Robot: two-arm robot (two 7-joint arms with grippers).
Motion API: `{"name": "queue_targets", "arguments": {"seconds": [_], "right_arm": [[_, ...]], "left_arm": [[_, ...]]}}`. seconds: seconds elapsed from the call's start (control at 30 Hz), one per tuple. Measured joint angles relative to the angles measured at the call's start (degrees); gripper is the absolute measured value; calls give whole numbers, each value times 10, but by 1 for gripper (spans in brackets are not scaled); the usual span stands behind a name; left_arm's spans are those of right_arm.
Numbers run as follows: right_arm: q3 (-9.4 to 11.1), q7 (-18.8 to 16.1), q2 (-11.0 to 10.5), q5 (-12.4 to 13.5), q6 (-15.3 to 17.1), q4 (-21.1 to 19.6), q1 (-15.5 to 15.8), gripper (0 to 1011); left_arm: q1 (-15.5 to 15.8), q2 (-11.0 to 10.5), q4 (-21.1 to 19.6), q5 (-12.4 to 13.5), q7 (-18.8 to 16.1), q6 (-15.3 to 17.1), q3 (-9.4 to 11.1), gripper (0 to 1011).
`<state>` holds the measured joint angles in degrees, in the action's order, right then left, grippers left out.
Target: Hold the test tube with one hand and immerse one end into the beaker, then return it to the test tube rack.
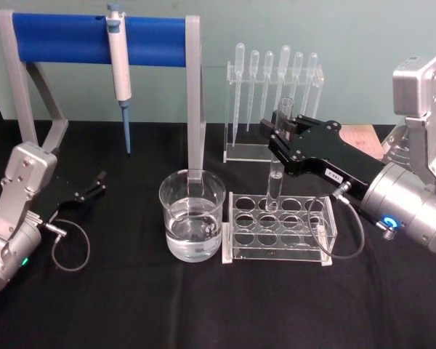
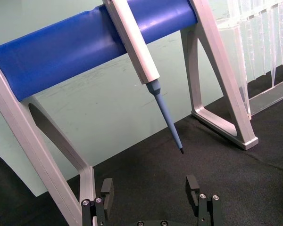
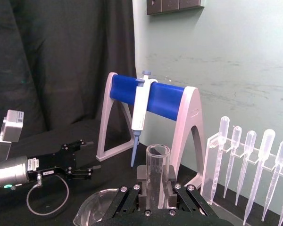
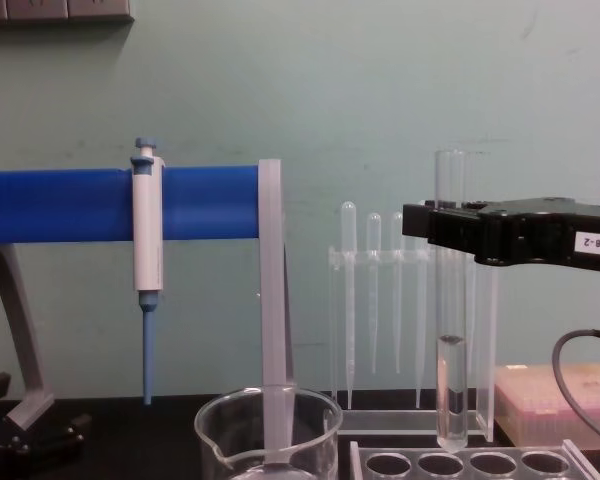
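- My right gripper (image 1: 282, 125) clamped the test tube (image 4: 451, 380) near its top, my fingers hiding that stretch.
- The tube hung upright, its round end just above the test tube rack (image 1: 327, 243), over the back row.
- The beaker (image 1: 163, 196) stood just left of the rack, its base cut off in the chest view.
- My left gripper (image 1: 98, 182) lay well left of the rack, fingers (image 2: 107, 188) apart.
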<state>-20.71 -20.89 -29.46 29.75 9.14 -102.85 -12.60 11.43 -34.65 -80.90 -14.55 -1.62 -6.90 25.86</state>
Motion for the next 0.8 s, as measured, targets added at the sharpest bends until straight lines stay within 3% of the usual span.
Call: {"name": "queue_targets", "arguments": {"seconds": [0.53, 0.8], "right_arm": [[-1, 0, 2, -1, 2, -2, -3, 224], [-26, -12, 21, -5, 13, -2, -44, 224]], "left_arm": [[0, 0, 0, 0, 0, 0, 0, 1000], [0, 0, 0, 0, 0, 0, 0, 1000]]}}
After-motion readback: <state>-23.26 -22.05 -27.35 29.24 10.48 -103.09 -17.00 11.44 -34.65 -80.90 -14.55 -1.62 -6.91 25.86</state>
